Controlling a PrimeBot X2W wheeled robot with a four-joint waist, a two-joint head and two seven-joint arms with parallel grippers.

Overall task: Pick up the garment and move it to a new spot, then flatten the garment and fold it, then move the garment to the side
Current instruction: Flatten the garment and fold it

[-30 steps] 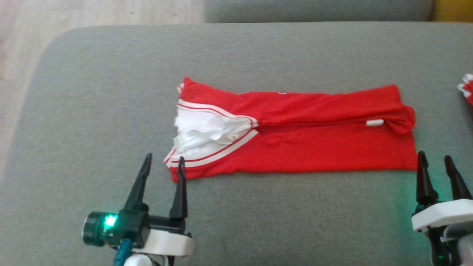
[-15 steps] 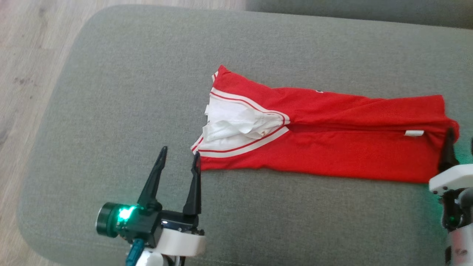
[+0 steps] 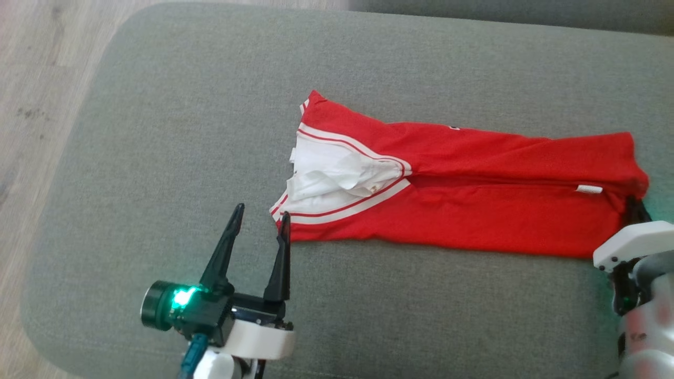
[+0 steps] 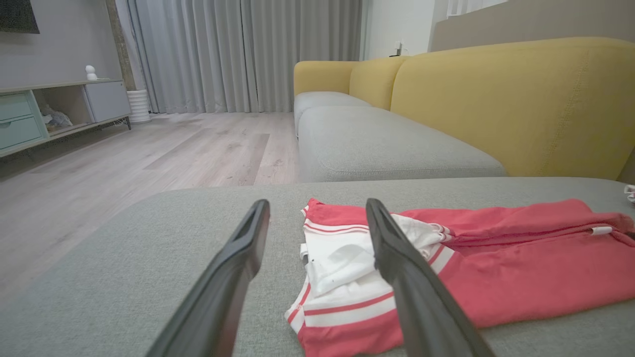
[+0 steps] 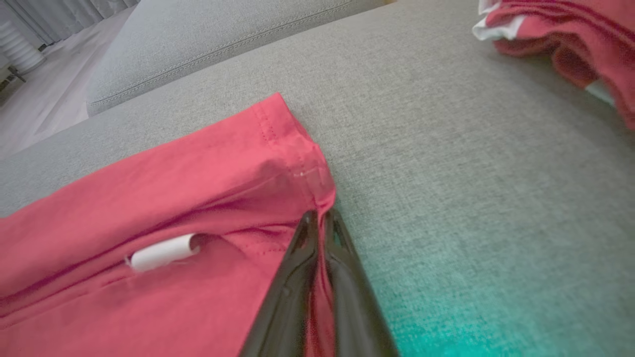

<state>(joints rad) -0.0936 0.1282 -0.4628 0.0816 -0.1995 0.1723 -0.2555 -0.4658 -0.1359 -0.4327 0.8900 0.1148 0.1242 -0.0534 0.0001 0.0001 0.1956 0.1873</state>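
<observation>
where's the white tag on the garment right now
In the head view the tag sits near the garment's right end, in the crease along its middle, just left of the right claw shut on that edge.

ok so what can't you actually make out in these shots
- Right gripper: in the head view its white wrist hides most of the fingers.
- White tag: print, if any, too small to read.
- Second red-and-white cloth: right wrist view, cut off by the top-right edge.
- Left gripper: one finger overlaps the hem of the garment in head and left wrist views; contact unclear.
</observation>
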